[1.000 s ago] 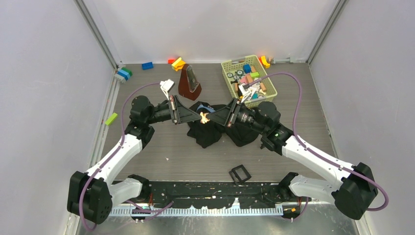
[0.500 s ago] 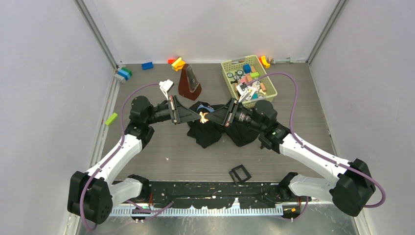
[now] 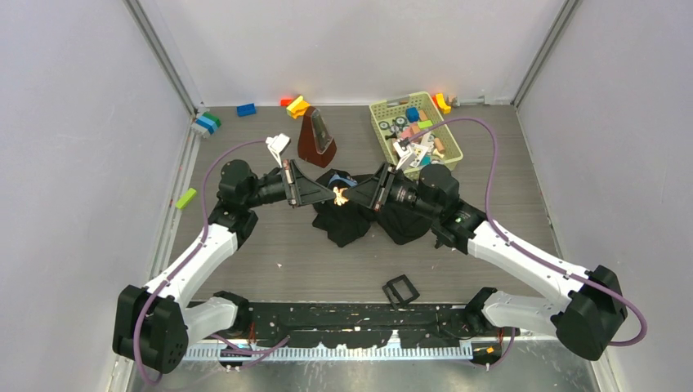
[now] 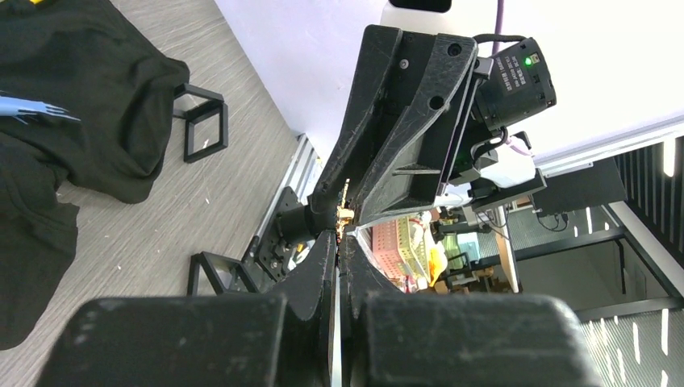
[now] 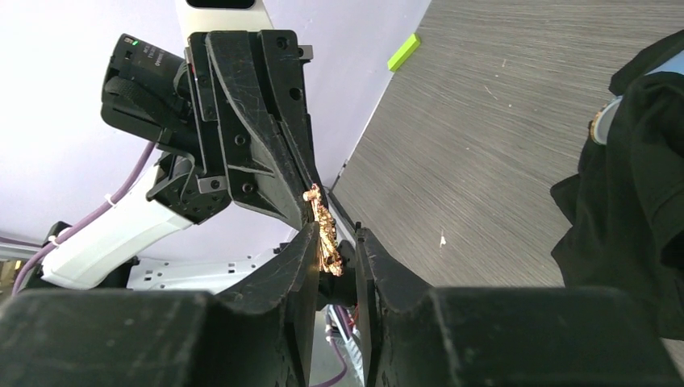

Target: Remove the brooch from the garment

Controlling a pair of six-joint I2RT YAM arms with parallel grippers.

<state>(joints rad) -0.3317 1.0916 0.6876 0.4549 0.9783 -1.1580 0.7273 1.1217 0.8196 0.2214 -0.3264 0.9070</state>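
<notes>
A small gold brooch (image 3: 340,195) hangs in the air between my two grippers, above the crumpled black garment (image 3: 353,224) on the table. My left gripper (image 3: 330,194) is shut on the brooch, which shows at its fingertips in the left wrist view (image 4: 345,212). My right gripper (image 3: 351,198) faces it tip to tip. In the right wrist view the brooch (image 5: 325,230) lies between the right jaws against the left finger, with a gap to the other finger, so the right gripper (image 5: 335,235) is open. The garment also shows in the left wrist view (image 4: 81,89).
A brown metronome (image 3: 315,136) stands just behind the garment. A yellow-green basket (image 3: 377,131) of small toys is at the back right. A black square buckle (image 3: 400,290) lies near the front edge. Coloured blocks (image 3: 246,109) lie along the back wall and a green block (image 3: 185,198) at the left.
My right arm has shifted slightly, its jaws narrowing a little. The left arm and the brooch have stayed put.
</notes>
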